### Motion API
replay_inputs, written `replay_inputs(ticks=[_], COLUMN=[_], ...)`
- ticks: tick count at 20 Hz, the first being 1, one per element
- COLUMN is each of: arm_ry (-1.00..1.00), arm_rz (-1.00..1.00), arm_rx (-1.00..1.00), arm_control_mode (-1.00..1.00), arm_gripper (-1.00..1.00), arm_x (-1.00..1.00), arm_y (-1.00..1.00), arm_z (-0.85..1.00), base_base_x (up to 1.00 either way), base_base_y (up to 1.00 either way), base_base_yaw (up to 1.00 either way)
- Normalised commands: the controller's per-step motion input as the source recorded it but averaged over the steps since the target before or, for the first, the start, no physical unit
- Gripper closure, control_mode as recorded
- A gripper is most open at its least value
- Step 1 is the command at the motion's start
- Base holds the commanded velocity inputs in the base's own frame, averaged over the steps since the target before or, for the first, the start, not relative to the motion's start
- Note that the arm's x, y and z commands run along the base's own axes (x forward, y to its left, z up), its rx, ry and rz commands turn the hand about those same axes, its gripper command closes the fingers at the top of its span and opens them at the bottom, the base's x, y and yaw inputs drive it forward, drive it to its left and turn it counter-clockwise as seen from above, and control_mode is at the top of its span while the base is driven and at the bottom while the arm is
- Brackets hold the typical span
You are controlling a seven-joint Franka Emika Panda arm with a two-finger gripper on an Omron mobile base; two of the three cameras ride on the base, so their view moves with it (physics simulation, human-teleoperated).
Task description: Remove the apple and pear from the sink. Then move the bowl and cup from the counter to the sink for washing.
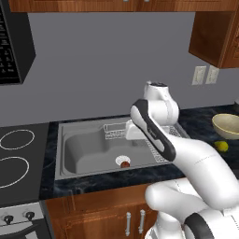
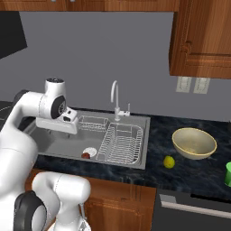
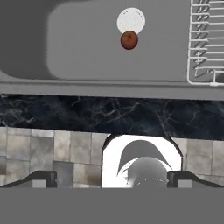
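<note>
The apple (image 3: 129, 40) lies on the floor of the sink (image 2: 54, 143), touching the round drain (image 3: 131, 20); it also shows as a dark red apple (image 1: 125, 164) (image 2: 85, 155). The pear (image 2: 169, 162) rests on the counter (image 2: 162, 133) right of the sink, in front of the bowl (image 2: 194, 142). The green cup (image 2: 228, 173) stands at the far right edge. My gripper (image 3: 111, 180) hangs open and empty above the counter's front edge, well short of the apple. Its white hand (image 2: 56, 121) hovers short of the basin.
A large wire rack (image 2: 121, 143) fills the sink's right side and a small one (image 2: 92, 122) sits at the back. The curved faucet (image 2: 115, 97) rises behind them. A stovetop (image 1: 18, 154) lies left of the sink. Wall cabinets (image 2: 203, 40) hang above the bowl.
</note>
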Motion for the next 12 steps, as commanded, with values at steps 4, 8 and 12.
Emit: replay_inputs(ticks=[4, 8, 12], arm_ry=[0.04, 0.09, 0.05], arm_rz=[-0.09, -0.04, 0.0], arm_rx=[0.0, 0.0, 0.0], arm_control_mode=[-1.0, -1.0, -1.0], arm_gripper=[-1.0, -1.0, -1.0], arm_x=[0.34, 0.36, 0.35], arm_y=[0.06, 0.0, 0.0], arm_z=[-0.18, -0.2, -0.18], base_base_x=[0.0, 0.0, 0.0], base_base_y=[0.0, 0.0, 0.0], base_base_yaw=[0.0, 0.0, 0.0])
